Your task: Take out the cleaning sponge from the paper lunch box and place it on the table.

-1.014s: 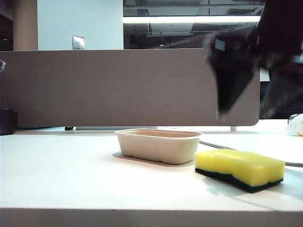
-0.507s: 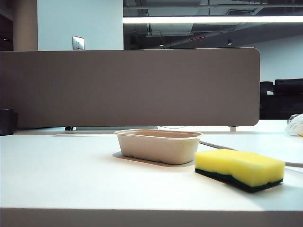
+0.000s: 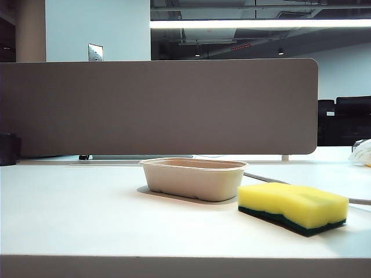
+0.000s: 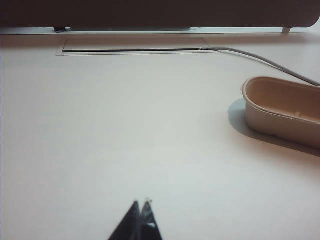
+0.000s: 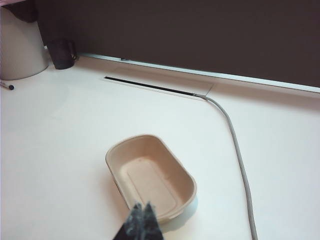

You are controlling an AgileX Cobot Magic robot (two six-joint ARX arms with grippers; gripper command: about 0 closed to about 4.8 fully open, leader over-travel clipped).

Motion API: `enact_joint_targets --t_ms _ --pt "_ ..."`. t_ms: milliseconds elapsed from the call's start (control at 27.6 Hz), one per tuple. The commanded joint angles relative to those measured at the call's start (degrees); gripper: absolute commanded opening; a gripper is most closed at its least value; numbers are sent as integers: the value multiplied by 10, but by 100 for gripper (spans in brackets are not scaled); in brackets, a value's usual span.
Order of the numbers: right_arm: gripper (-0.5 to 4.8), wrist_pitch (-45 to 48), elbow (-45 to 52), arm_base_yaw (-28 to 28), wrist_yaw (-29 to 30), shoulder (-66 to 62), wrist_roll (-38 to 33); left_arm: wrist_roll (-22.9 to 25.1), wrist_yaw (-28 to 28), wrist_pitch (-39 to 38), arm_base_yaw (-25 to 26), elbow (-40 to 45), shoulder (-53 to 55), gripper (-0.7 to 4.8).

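Note:
The yellow cleaning sponge (image 3: 293, 207), green layer down, lies flat on the table (image 3: 87, 220) to the right of the paper lunch box (image 3: 194, 178). The box stands empty, its bare inside showing in the right wrist view (image 5: 150, 175); its end also shows in the left wrist view (image 4: 282, 110). My right gripper (image 5: 142, 206) hangs high, drawn back on the near side of the box, shut with nothing in it. Over bare table, well away from the box, my left gripper (image 4: 140, 202) is shut and empty. Neither gripper appears in the exterior view. No wrist view takes in the sponge.
A grey partition panel (image 3: 156, 107) runs along the back of the table. A grey cable (image 5: 237, 155) leads from a slot (image 5: 150, 86) past the box. A dark cup (image 5: 61, 53) and a white container (image 5: 20, 47) stand at the far corner.
The right arm, blurred above the sponge a second ago, has left the exterior view. Sponge and box have not moved.

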State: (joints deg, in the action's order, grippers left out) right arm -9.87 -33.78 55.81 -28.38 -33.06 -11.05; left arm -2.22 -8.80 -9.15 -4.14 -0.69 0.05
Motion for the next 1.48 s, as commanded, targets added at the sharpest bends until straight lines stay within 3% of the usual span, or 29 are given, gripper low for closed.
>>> enact_joint_targets --t_ms 36,652,761,942,1376,1485 --pt "-8 5 -3 1 0 1 2 1 -1 0 0 3 1 -5" --pt "-8 6 9 -4 0 7 2 1 0 55 1 3 1 -5" --pt "-8 7 27 -28 30 31 2 1 1 53 1 3 1 -5" --pt "-8 8 57 -107 56 58 2 1 0 52 1 3 1 -5" --pt "-8 -7 144 -417 71 148 2 1 3 53 0 3 1 -5" --pt "-8 -7 170 -480 71 192 2 1 31 52 0 3 1 -5"
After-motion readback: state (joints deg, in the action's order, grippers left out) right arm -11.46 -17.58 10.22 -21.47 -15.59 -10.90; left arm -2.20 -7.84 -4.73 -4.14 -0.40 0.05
